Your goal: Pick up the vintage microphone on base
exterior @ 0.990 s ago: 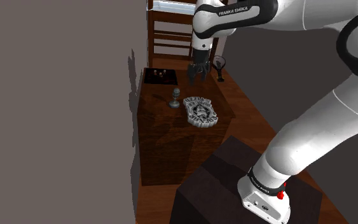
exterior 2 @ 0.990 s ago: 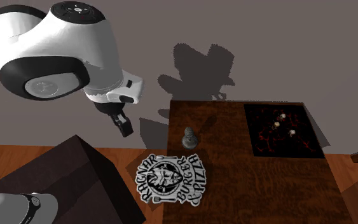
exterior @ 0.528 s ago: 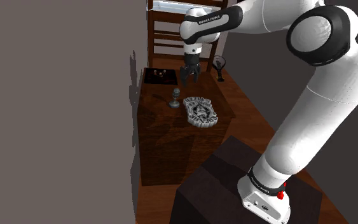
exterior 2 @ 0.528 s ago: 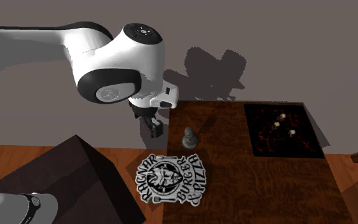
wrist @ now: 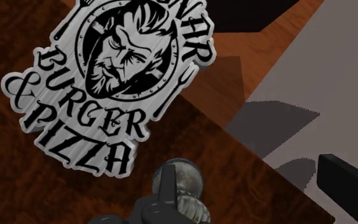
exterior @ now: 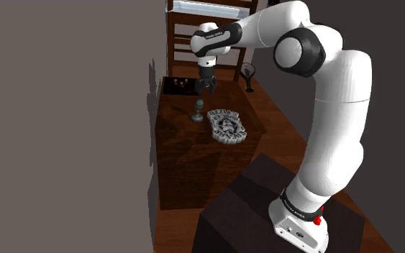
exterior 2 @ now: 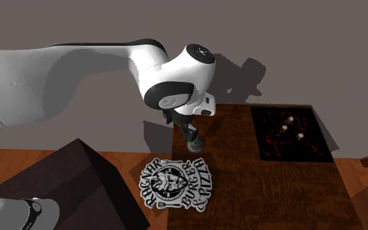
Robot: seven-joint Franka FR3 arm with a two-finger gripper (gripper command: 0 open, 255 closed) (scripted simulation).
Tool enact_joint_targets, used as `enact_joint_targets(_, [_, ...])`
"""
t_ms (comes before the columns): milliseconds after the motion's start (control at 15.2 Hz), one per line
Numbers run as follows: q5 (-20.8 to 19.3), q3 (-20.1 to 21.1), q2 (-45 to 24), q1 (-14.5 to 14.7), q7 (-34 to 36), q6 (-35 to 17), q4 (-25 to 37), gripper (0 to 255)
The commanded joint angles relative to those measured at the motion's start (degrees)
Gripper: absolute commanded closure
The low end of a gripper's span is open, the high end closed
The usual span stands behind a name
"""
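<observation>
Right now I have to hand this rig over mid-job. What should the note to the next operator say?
Gripper: open, empty, poised just above the microphone.
Microphone: upright on the dark wooden table, beside the Burger & Pizza sign. In the wrist view it sits by one finger, not centred.
Done: approach.
Left: centre, lower, shut, lift.

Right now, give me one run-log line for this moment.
phase: pre-grasp | gripper: open, above microphone | microphone: upright on table, not held | nearby: burger-and-pizza sign
</observation>
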State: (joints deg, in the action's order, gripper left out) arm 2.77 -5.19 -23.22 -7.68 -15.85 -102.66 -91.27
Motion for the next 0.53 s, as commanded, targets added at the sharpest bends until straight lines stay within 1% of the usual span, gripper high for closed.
enact_joint_targets(0, [0.3,-0.1,-5.1,-0.7,-0.9,1.6,6.1,0])
enact_joint_targets(264, [1.0,0.1,-17.0,-2.2,-2.1,5.8,20.9,0])
enact_joint_targets(330, [1.0,0.1,-17.9,-2.4,-2.2,6.2,22.2,0])
enact_joint_targets(462, [1.0,0.2,-18.3,-2.4,-2.2,5.0,21.3,0])
